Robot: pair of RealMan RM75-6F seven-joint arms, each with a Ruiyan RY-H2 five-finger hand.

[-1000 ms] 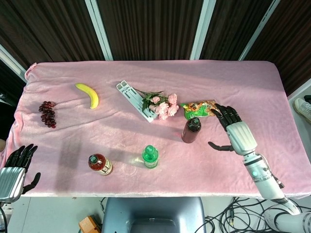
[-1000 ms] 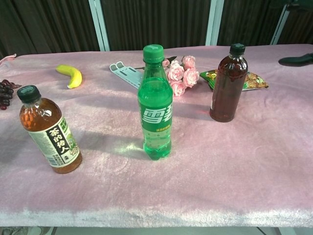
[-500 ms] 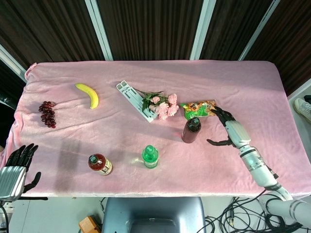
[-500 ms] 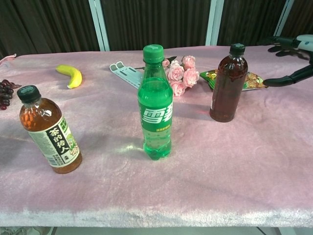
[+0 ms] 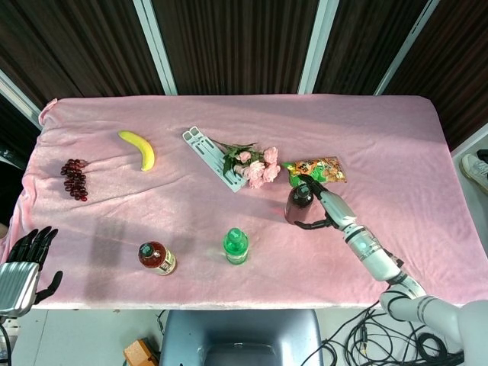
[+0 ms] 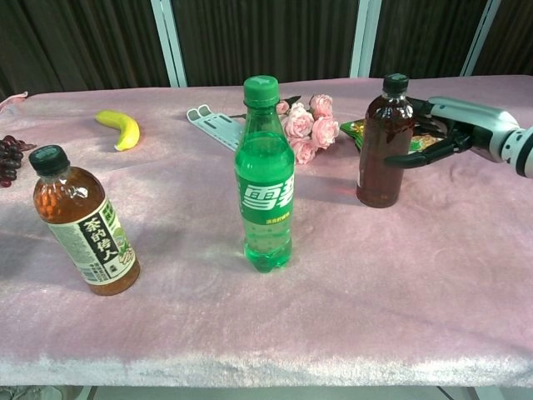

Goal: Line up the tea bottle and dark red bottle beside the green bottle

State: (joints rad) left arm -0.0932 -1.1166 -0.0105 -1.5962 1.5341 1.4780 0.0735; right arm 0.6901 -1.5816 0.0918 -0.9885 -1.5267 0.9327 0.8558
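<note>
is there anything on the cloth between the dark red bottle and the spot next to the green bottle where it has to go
Nothing visible stands in the way. The dark red bottle, with the right hand at it, and the green bottle have only bare pink cloth between them. The flowers lie farther back, off that path.

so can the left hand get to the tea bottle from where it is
Probably yes. The left hand hangs open off the table's near left corner, and only bare pink cloth lies between it and the tea bottle; nothing blocks the way.

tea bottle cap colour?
Dark green, nearly black, on the tea bottle; clearest in the chest view.
</note>
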